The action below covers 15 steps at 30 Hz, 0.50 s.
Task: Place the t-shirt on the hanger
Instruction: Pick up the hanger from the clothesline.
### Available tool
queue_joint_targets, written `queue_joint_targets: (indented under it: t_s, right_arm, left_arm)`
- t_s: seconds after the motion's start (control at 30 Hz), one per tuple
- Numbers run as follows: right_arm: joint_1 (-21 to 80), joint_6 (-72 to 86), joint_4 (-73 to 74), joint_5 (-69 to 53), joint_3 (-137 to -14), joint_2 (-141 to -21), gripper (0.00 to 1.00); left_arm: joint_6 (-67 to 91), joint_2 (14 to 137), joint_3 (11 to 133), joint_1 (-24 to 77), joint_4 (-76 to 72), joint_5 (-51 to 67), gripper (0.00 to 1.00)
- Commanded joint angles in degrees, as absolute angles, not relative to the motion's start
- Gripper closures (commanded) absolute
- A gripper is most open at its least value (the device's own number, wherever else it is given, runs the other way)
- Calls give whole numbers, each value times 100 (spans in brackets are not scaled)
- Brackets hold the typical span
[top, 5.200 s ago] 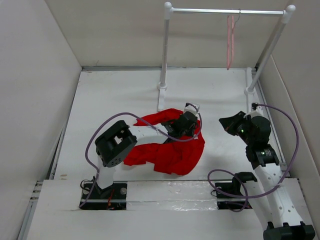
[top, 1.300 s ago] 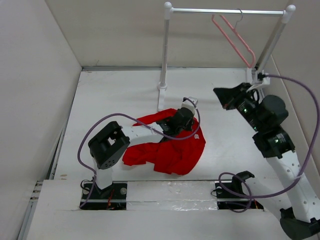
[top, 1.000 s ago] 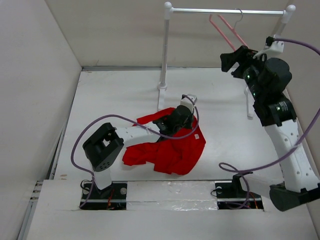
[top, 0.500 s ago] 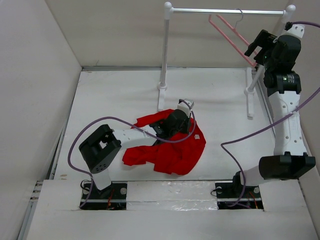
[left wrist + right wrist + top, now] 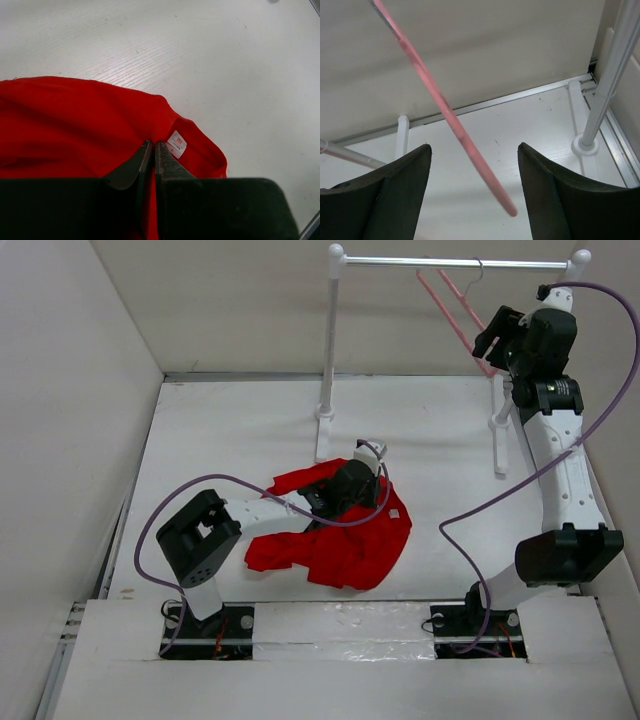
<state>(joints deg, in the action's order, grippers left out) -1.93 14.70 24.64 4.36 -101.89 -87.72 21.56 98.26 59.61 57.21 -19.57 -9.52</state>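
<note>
on the near half of the desk [image 5: 220,440], the t-shirt [image 5: 340,545] is seen lying crumpled in a bright red heap, almost touching the rack's left foot behind it. the left end effector [image 5: 150,146] is lowered onto the shirt's far edge, and its fingers are shut on a fold of red cloth just beside the collar. a small white tag [image 5: 176,144] is shown inside the neckline, immediately right of the fingertips.

farther back, a white clothes rack [image 5: 327,360] is stood at the rear of the desk, with a silver rail [image 5: 420,260] across its top. the hanger [image 5: 452,312] is hung from that rail by its hook [image 5: 478,268] and is held at a tilt, its lower end toward the right post. the right end effector [image 5: 490,338] is raised high beside the hanger with its fingers spread wide. in the right wrist view one pink bar is seen crossing the gap between them, touched by neither finger, so nothing is gripped.
</note>
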Motion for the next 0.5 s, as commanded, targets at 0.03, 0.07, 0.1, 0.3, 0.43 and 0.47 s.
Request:
queue_joint_targets:
  t_s: [0.03, 0.07, 0.1, 0.3, 0.43, 0.47]
  right_arm:
    - [-79, 1292, 1942, 668, -10283, -8534, 33]
    - [-79, 1266, 1934, 694, -10283, -8525, 38]
    - [-79, 1231, 1934, 729, -10283, -8525, 41]
    - [-9, 1099, 2127, 607, -10467, -8779, 40]
    - [298, 906, 2197, 895, -10608, -8903, 46]
    - [360, 879, 2189, 983, -10617, -8921, 56]
  left_arm:
    - [2206, 9545, 5906, 5704, -2224, -923, 100]
    - [2223, 9554, 5906, 5704, -2232, -905, 100]
    - [2241, 9554, 5889, 5704, -2241, -870, 100]
    - [2311, 9545, 5827, 5704, -2320, -861, 100]
    - [2320, 9484, 5783, 5704, -2347, -879, 100]
    - [2312, 9475, 5783, 5704, -2329, -888, 100]
